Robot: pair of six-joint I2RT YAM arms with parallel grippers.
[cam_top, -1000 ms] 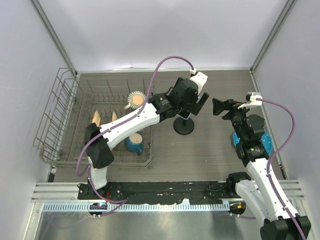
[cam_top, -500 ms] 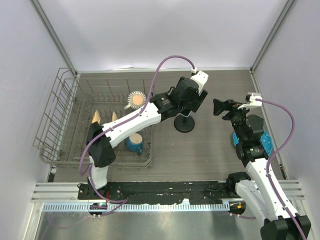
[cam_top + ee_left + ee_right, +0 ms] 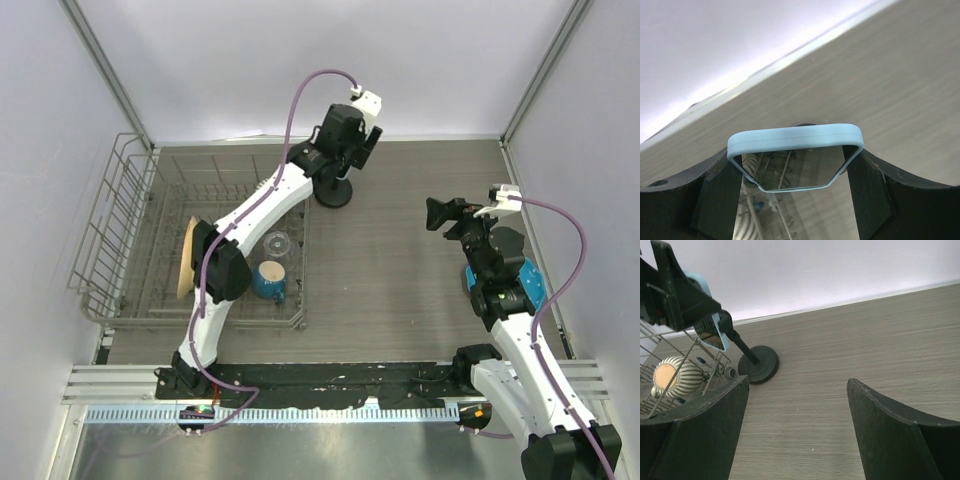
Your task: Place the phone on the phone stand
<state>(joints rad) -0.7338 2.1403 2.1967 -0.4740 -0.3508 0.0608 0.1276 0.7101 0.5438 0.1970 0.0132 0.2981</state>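
One phone [image 3: 795,141] sat clamped between the two fingers [image 3: 715,197] of the left gripper [image 3: 796,172], light blue case edge outward. It was held at the top of the post of the single phone stand [image 3: 759,365], whose round base stood on the table [image 3: 400,290] near the back wall, just beside the one dish rack [image 3: 120,200]. The right gripper [image 3: 796,382] hung well apart, its jaws spread wide and holding nothing. One blue mug [image 3: 268,284] stood in the rack.

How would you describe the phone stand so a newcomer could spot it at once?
From the wire dish rack on the left, look to its far right corner. There sits the phone stand, the only black disc with a thin post.
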